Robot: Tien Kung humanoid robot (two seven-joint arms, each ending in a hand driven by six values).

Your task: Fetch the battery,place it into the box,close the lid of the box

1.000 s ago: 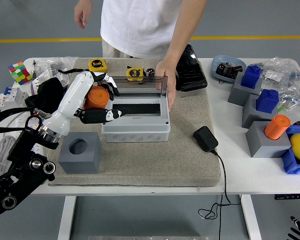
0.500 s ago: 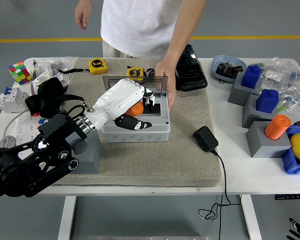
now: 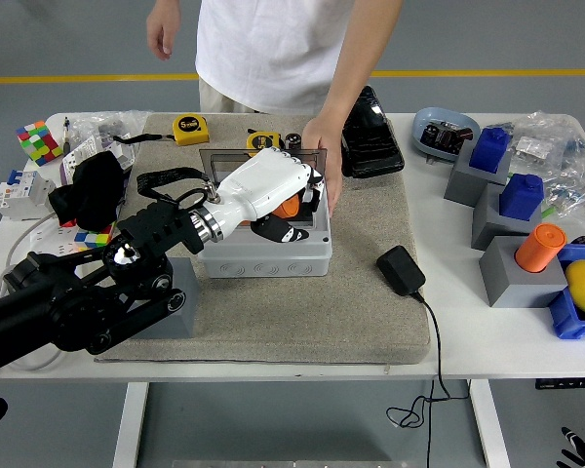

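1. Head view, left side: the black left arm reaches in from the lower left over the desk (image 3: 487,341), and it has swung further right than half a second ago, leaving the grey holder block well behind
2. Centre: the white left hand (image 3: 268,190) now sits over the open grey box (image 3: 263,255), so carrying looks done and release comes next
3. Its fingers are curled around the orange battery (image 3: 288,207), which shows only as a sliver beneath them, low inside the box
4. Whether the battery touches the box floor, I cannot tell
5. Behind the hand, the smoky lid (image 3: 263,159) stands upright
6. Right of centre: a person's hand (image 3: 324,156) steadies the box's far right corner
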